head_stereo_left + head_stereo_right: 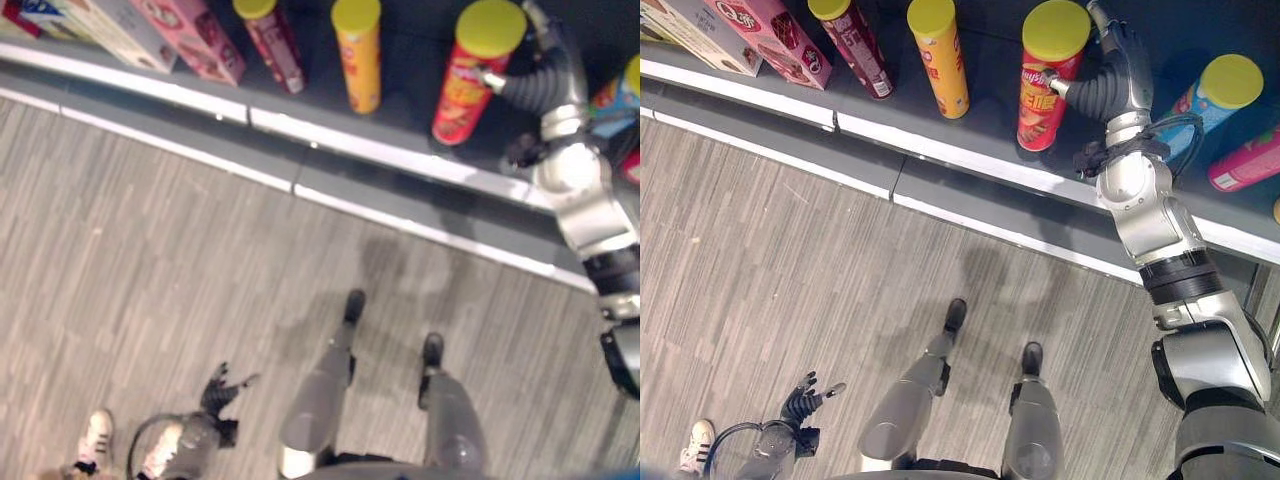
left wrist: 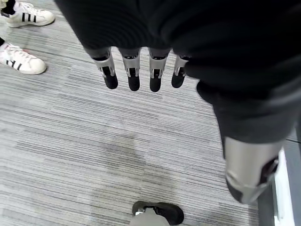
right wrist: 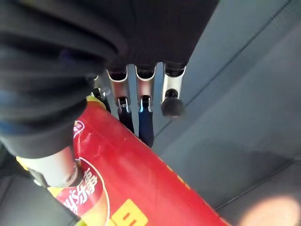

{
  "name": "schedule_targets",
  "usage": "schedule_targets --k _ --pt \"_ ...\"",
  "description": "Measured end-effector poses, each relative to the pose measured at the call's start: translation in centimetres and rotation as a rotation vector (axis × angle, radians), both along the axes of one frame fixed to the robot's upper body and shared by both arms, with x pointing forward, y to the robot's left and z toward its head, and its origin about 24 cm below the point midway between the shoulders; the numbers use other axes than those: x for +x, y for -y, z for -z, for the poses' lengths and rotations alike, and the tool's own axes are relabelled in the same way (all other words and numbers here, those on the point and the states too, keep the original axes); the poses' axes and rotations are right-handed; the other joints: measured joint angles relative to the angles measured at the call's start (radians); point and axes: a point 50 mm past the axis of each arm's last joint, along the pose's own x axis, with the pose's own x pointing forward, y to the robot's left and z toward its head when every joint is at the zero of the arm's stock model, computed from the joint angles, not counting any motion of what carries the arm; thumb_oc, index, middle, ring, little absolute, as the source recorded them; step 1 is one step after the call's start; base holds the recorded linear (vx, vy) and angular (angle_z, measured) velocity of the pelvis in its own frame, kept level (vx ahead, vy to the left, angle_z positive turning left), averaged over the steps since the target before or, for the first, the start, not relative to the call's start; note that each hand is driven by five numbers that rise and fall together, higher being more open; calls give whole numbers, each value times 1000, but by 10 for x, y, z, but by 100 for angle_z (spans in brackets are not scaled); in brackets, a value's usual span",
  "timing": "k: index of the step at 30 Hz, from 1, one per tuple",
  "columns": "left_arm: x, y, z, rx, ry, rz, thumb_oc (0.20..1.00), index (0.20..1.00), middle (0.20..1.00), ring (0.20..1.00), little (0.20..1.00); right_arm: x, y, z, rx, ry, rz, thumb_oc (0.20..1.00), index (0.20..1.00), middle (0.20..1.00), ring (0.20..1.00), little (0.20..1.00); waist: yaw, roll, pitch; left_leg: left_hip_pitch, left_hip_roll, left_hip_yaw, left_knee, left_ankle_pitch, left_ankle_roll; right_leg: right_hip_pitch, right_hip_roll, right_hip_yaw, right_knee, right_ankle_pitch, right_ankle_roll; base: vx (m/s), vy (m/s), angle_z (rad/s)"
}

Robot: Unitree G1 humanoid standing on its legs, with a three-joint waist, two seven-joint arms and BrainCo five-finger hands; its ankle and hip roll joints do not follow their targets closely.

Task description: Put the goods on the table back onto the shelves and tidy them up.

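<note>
**Red can in my right hand, standing on the shelf**

Far on my left, low beside me, my left hand [image 1: 800,402] hangs over the striped grey floor [image 1: 150,260] with its fingers [image 2: 133,77] straight and relaxed, holding nothing. A person's white shoes [image 2: 21,59] stand on the floor near it.

On the dark shelf [image 1: 980,110] ahead, going left to right: a white box [image 1: 700,35] and a pink box [image 1: 780,40] lie at the left end, then a dark red can [image 1: 852,45] with a yellow lid, then an orange can [image 1: 940,55] with a yellow lid, both upright and apart from each other.

Next comes the red can [image 1: 1045,85] with a yellow lid, upright on the shelf. My right hand [image 1: 1120,75] is on its right side, thumb and fingers [image 3: 146,120] curled round the tube (my right wrist view shows the red wall lying against the dark fingertips).

Past my right arm, a blue can [image 1: 1215,95] with a yellow lid stands upright, and a pink can [image 1: 1245,160] stands upright just beside it.
</note>
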Motion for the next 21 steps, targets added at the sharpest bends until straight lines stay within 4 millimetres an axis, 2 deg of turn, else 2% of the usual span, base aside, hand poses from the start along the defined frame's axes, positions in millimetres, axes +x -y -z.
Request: schedule_targets --k 7,13,21 --pt "10 3 -7 3 60 1 1000 1000 1000 1000 1000 5 11 4 49 15 83 200 200 200 200 200 4 29 14 -16 -6 -1 0 0 1 -18 -7 0 2 -2 2 -1 2 0" --pt "14 8 -8 -13 78 10 1000 1000 1000 1000 1000 6 14 -8 79 68 116 200 200 200 200 200 5 51 26 -39 -14 -1 1 1 2 -43 -15 1 12 -8 7 0 0 0" --pt "24 9 -13 -5 107 7 1000 1000 1000 1000 1000 4 15 -12 98 113 135 200 200 200 200 200 8 57 36 -44 -16 -2 1 1 2 -46 -16 0 13 -11 10 0 0 0"
